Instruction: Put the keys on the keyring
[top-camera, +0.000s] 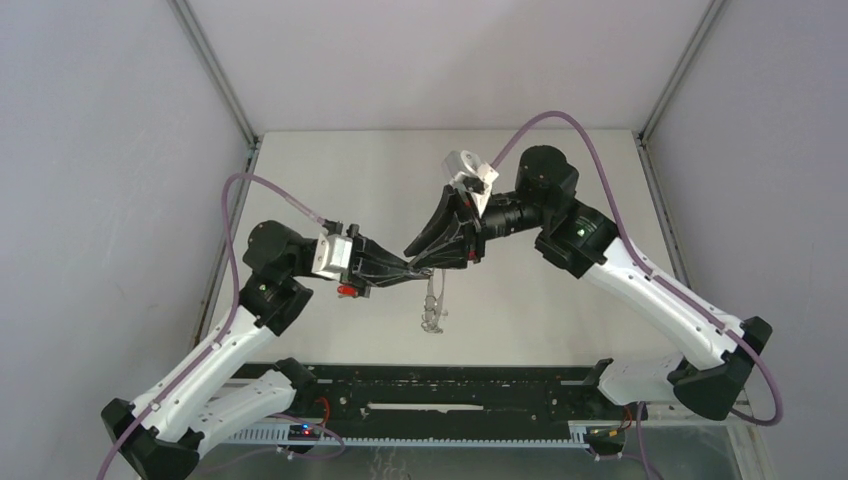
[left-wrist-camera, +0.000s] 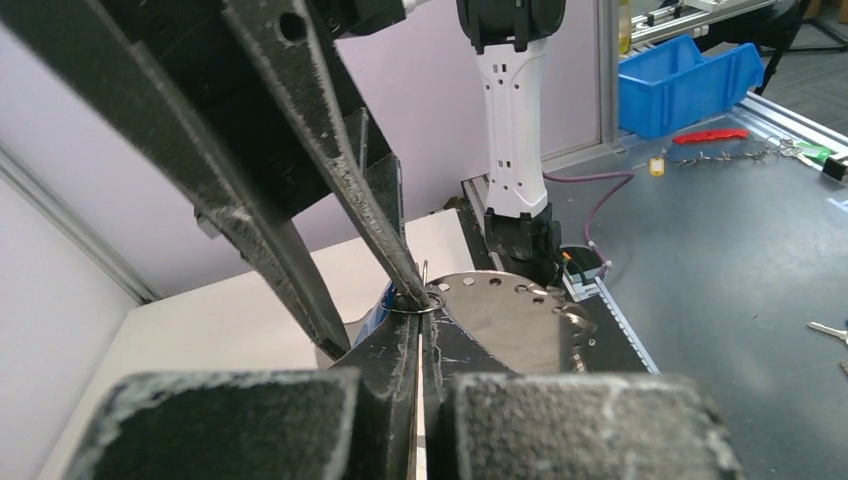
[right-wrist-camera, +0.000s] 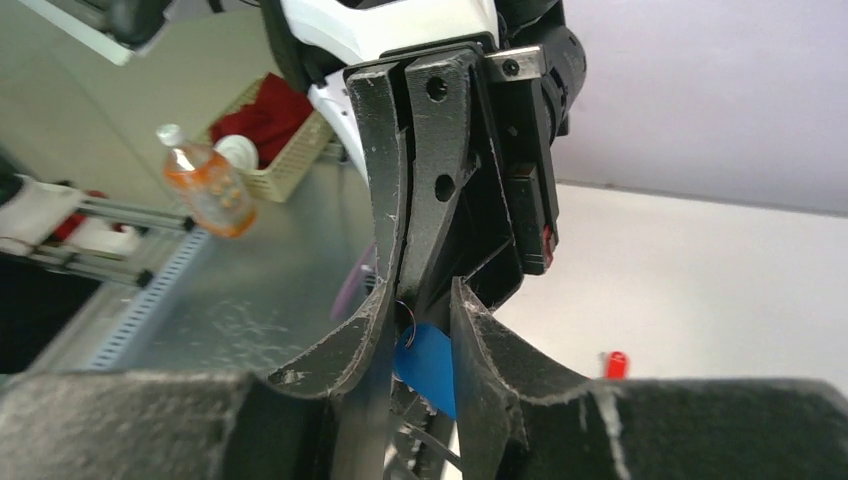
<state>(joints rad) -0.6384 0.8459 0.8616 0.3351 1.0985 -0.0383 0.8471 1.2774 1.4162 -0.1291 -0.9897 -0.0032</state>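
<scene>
Blue key (right-wrist-camera: 425, 365) | lies between the part-spread right end effector (right-wrist-camera: 422, 300) fingers, grip unclear | left end effector (left-wrist-camera: 421, 325), pressed together, pinches keyring (top-camera: 432, 310) just ahead, tip-to-tip

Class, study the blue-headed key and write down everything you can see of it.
The blue key shows only its head: a flat, plain blue piece, plastic by its look; the shank is hidden. It is up off the table, between the parted fingers of the right gripper; whether they press it cannot be told. A thin wire loop shows beside it, at the shut tips of the left gripper. The left wrist view catches only a blue sliver.
</scene>
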